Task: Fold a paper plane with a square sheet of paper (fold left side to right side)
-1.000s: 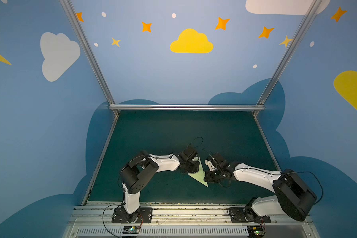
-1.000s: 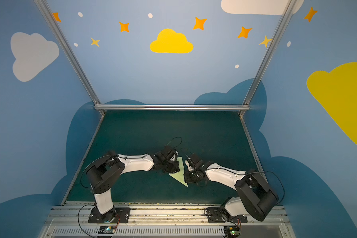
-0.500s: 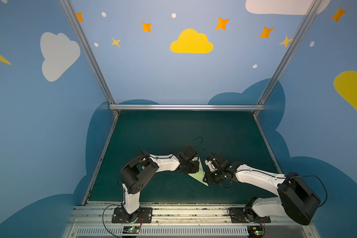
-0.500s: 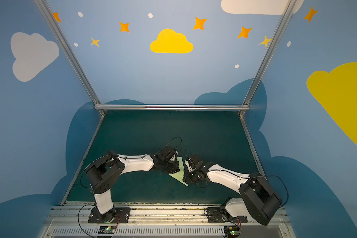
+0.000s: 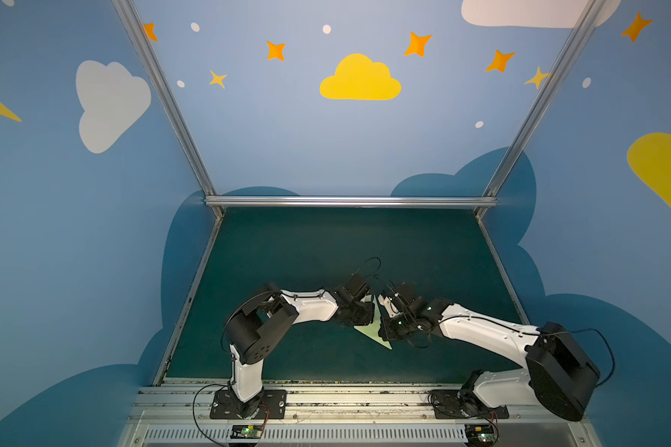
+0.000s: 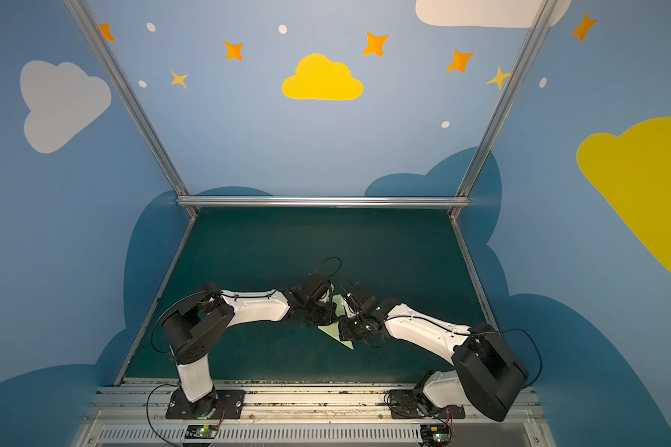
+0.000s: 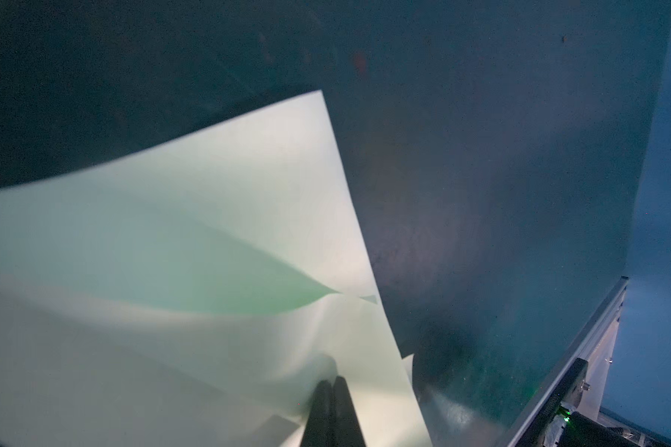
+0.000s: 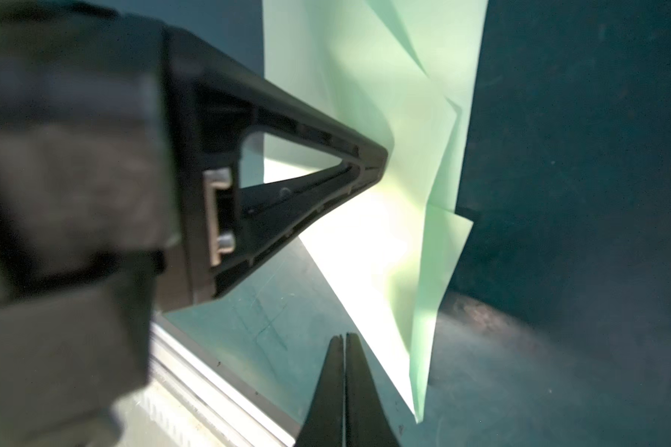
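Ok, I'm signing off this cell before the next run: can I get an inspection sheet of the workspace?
Surface: dark green mat, faintly scratched.
Job's things: pale green paper plane, a pointed dart, on the mat between the arms.
Clutter: nothing seen.
Grippers: left gripper shut, fingers on the paper; right gripper shut beside it, holding nothing.
Cables: black cable loop above the wrists.
Surroundings: blue walls with clouds and stars; aluminium frame.
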`<state>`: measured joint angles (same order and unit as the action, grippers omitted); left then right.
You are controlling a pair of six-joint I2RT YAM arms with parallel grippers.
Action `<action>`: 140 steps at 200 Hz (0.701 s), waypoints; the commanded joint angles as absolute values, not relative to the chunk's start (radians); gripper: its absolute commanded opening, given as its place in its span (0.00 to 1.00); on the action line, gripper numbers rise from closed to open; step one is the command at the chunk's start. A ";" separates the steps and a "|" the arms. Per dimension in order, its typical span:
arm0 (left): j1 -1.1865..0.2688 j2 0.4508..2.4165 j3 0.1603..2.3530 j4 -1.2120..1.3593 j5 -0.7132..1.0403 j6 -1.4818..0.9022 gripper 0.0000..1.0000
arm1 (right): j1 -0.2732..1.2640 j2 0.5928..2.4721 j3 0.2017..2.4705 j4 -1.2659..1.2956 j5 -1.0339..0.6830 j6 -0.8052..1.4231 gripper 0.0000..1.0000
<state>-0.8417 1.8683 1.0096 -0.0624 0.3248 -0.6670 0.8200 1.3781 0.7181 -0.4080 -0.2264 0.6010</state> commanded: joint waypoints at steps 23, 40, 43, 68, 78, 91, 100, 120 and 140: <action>-0.833 1.880 0.974 -0.156 0.264 -0.660 0.04 | 0.816 1.427 0.733 -0.404 -0.175 0.583 0.00; -0.833 1.881 0.974 -0.156 0.264 -0.661 0.04 | 0.808 1.439 0.723 -0.394 -0.169 0.581 0.00; -0.833 1.881 0.974 -0.156 0.264 -0.661 0.04 | 0.808 1.441 0.723 -0.393 -0.169 0.581 0.00; -0.833 1.881 0.974 -0.156 0.262 -0.661 0.04 | 0.801 1.456 0.705 -0.379 -0.163 0.582 0.00; -0.832 1.881 0.974 -0.158 0.262 -0.660 0.04 | 0.798 1.462 0.698 -0.375 -0.161 0.581 0.00; -0.833 1.882 0.974 -0.157 0.264 -0.661 0.04 | 0.796 1.466 0.686 -0.366 -0.163 0.583 0.00; -0.834 1.882 0.973 -0.156 0.263 -0.661 0.04 | 0.795 1.471 0.679 -0.360 -0.164 0.583 0.00; -0.833 1.884 0.974 -0.156 0.264 -0.661 0.04 | 0.794 1.477 0.665 -0.348 -0.166 0.587 0.00; -0.832 1.885 0.974 -0.156 0.264 -0.662 0.04 | 0.792 1.484 0.642 -0.341 -0.168 0.586 0.00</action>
